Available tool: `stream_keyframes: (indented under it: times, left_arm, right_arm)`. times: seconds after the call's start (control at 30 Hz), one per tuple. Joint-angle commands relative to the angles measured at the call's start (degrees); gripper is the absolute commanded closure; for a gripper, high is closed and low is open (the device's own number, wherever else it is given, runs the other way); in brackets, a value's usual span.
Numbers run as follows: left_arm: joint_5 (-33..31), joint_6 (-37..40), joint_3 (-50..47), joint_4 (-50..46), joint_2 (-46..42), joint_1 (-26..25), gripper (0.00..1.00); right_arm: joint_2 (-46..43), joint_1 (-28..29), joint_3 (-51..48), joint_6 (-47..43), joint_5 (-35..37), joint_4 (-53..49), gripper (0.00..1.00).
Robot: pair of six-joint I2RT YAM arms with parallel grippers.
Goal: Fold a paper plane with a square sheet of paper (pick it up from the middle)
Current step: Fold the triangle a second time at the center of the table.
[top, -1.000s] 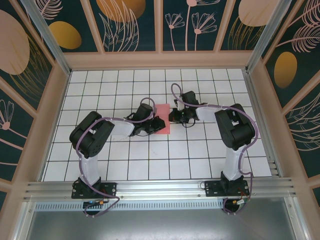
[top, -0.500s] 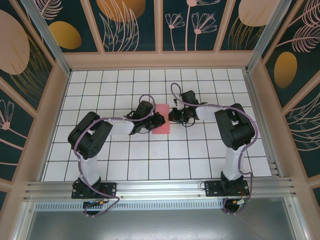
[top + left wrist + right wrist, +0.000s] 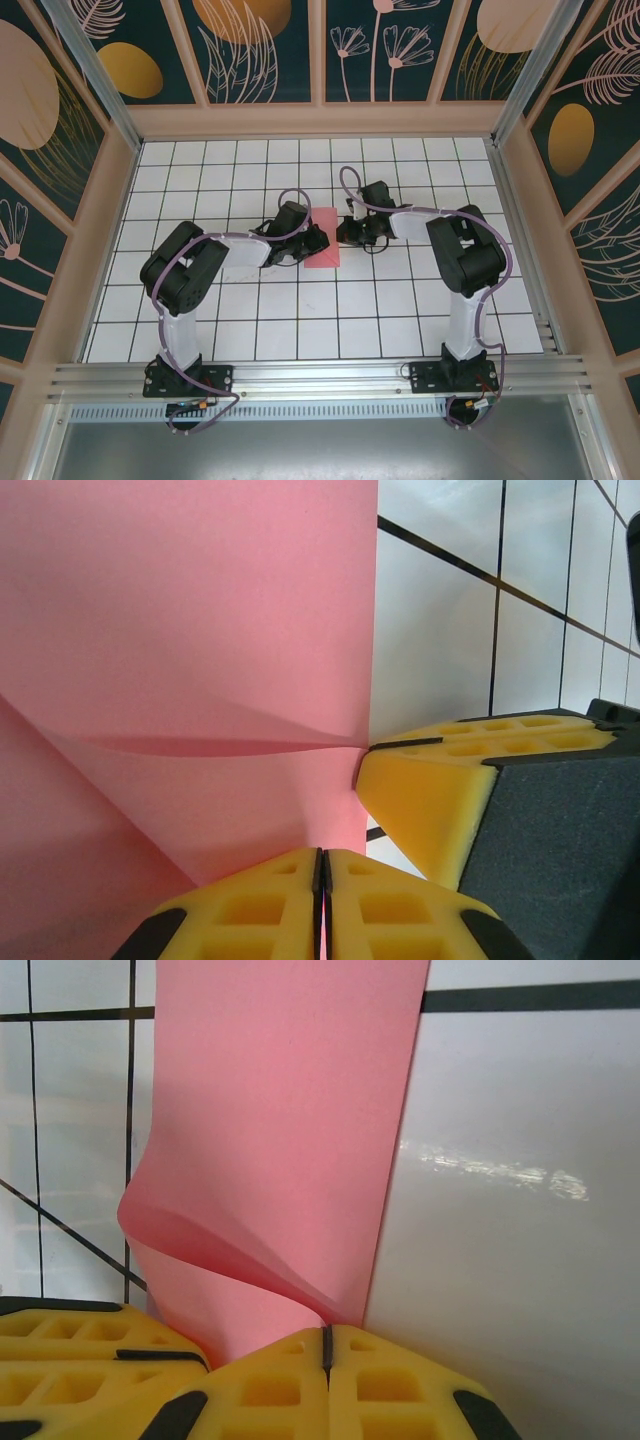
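Pinching the square sheet of paper (image 3: 328,250) at its right edge, right gripper (image 3: 326,1345) apparently clamps it, while left gripper presses on it from above.

- board (image 3: 300,320): lies under everything else.
- paper (image 3: 328,248): on the board, about mid-width, a little far of centre.
- left gripper (image 3: 314,240): over the paper's middle, touching it.
- right gripper (image 3: 350,232): at the paper's right edge, touching it.
- arm bases (image 3: 185,375): along the board's near edge, one left and one right of the paper.
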Motion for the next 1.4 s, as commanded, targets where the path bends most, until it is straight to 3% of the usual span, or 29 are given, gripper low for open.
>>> stream_keyframes:
  times: [0.0,0.73,0.97,1.2,1.37]
  left_arm:
    - [-0.7,0.7,1.4,-1.7,1.6,-0.3,0.88]
    - [-1.8,0.2,1.4,-4.7,3.1,-0.3,0.9]
    - [-2.8,-1.3,1.9,-6.7,3.7,-0.3,0.9]
    - [-3.8,-2.2,2.6,-8.5,3.9,-0.3,0.9]
    - [-3.9,-2.7,2.7,-8.4,3.8,-0.3,0.9]
  right_arm:
    - [1.1,0.4,2.0,-1.4,0.8,-0.8,0.99]
    - [0.7,0.4,3.4,-0.7,2.5,-2.1,0.97]
    - [-6.0,0.3,0.1,2.2,5.7,-2.7,0.83]
    - [-12.0,1.4,-7.3,2.6,3.1,-2.8,0.73]
    - [-11.4,2.4,-9.5,0.8,1.0,-3.5,0.72]
